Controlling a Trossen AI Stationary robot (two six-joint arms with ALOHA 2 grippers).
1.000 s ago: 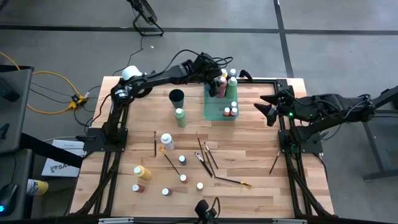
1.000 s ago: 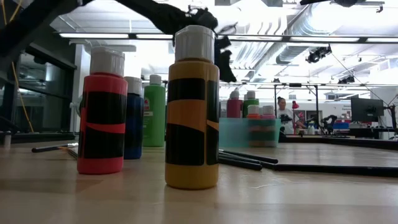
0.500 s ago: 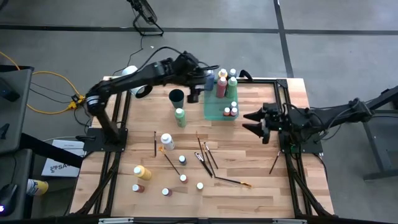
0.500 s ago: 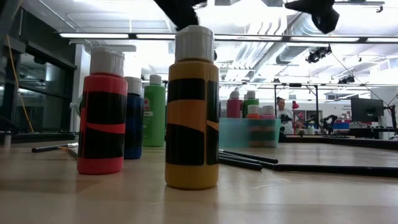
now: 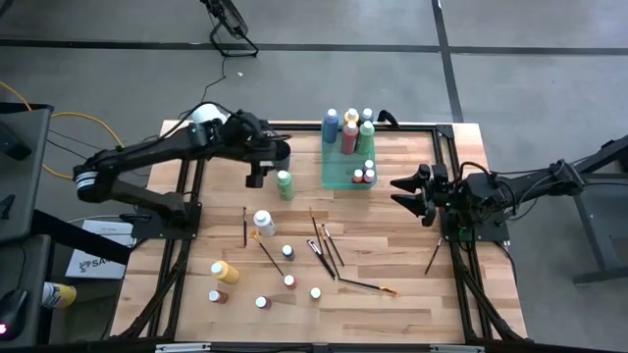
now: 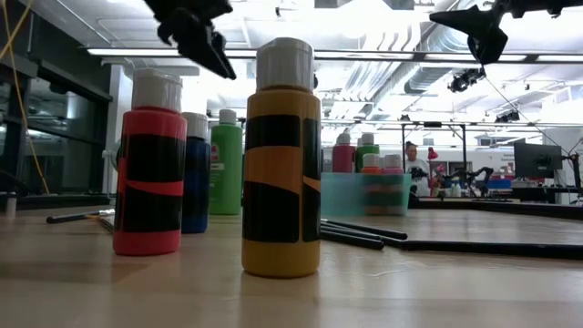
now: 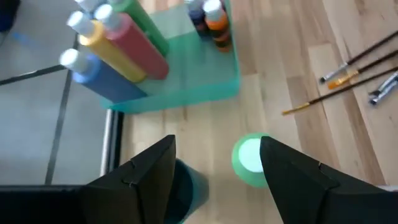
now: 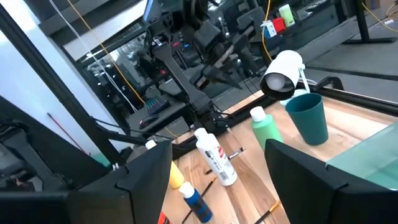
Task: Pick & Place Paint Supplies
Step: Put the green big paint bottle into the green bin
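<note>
- Left gripper [image 5: 257, 176]: jaws apart, empty, above the green paint bottle [image 5: 284, 183] beside the teal cup [image 7: 186, 193].
- Right gripper [image 5: 400, 193]: jaws spread, empty, by the table's right edge.
- Green tray [image 5: 339, 169]: holds several bottles; other bottles and paintbrushes [image 5: 327, 247] lie on the wooden table [image 5: 412, 294].

Table [image 5: 392, 294] pale wood (matt); tray [image 5: 339, 172] translucent plastic.

Green tray [image 5: 339, 175] translucent; green bottle [image 5: 285, 184] white-capped; yellow bottle [image 6: 281, 159] black-banded; red bottle [image 6: 149, 169] black-banded; teal cup [image 8: 308, 117].
</note>
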